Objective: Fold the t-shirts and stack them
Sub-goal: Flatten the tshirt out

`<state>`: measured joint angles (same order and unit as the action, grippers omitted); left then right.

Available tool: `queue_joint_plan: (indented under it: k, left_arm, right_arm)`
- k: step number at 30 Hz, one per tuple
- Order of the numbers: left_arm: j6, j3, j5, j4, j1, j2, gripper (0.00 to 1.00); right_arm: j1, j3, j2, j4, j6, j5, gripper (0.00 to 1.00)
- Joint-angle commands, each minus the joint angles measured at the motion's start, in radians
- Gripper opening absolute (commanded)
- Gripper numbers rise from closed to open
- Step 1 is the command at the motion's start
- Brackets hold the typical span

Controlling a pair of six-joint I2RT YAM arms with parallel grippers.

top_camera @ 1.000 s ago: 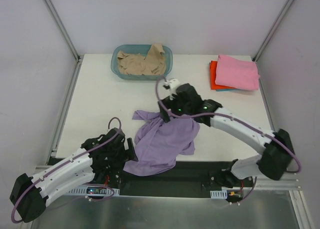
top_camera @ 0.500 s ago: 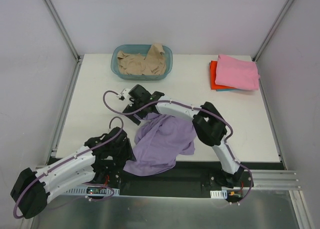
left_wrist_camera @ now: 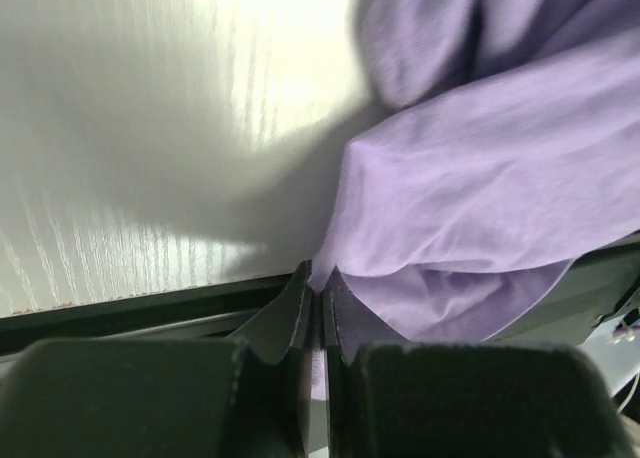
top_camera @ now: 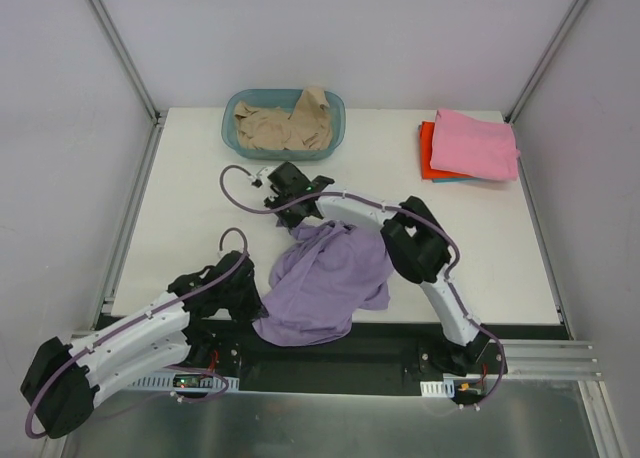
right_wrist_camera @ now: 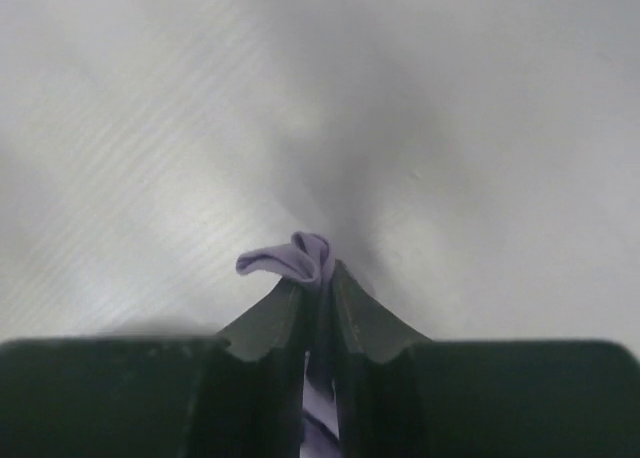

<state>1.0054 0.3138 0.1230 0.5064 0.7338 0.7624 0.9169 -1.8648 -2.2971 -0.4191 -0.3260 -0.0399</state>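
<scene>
A lavender-purple t-shirt [top_camera: 325, 283] lies crumpled at the near middle of the table [top_camera: 190, 208]. My left gripper [top_camera: 258, 308] is shut on its near-left edge; in the left wrist view the cloth [left_wrist_camera: 480, 178] runs into the closed jaws of that gripper [left_wrist_camera: 322, 283]. My right gripper [top_camera: 298, 218] reaches over from the right and is shut on the shirt's far-left corner. A small fold of purple cloth [right_wrist_camera: 290, 258] pokes out above the right gripper [right_wrist_camera: 320, 273]. A pink t-shirt [top_camera: 475, 146] lies folded on an orange-red one [top_camera: 428, 153] at the far right.
A teal plastic basket [top_camera: 335, 106] stands at the back middle with a crumpled beige t-shirt [top_camera: 285, 125] inside. The right arm's elbow [top_camera: 420, 243] stands over the table right of the lavender shirt. A black strip [top_camera: 400, 343] runs along the near edge.
Both grippers have gone from open to shut on the lavender shirt. The right arm swung left across the shirt to its far-left corner. The left gripper edged right onto the near edge.
</scene>
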Motion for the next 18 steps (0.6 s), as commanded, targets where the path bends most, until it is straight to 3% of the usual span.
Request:
queue_joint_plan:
  k: [1,4,9,12,18]
  left_arm:
    - [-0.028,0.088,-0.117,0.012,0.003,-0.049,0.0]
    - [-0.054,0.155,-0.196,0.072,0.004,-0.074,0.0]
    - [-0.134,0.332,-0.46,0.142,0.003,-0.116,0.0]
    - [-0.218,0.475,-0.601,0.142,0.003,-0.147,0.0]
    - [-0.402,0.802,-0.713,0.127,0.004,-0.201,0.0]
  right_arm:
    - [-0.058,0.13,0.333,0.143,0.145,0.109,0.13]
    - [-0.111,0.266,0.523,0.198,0.202,0.191,0.02]
    - [-0.177,0.439,0.787,0.2,0.186,0.452,0.01]
    - [-0.202,0.466,0.942,0.157,0.15,0.585,0.02]
    - [-0.217,0.369,1.156,0.048,0.051,0.724,0.02]
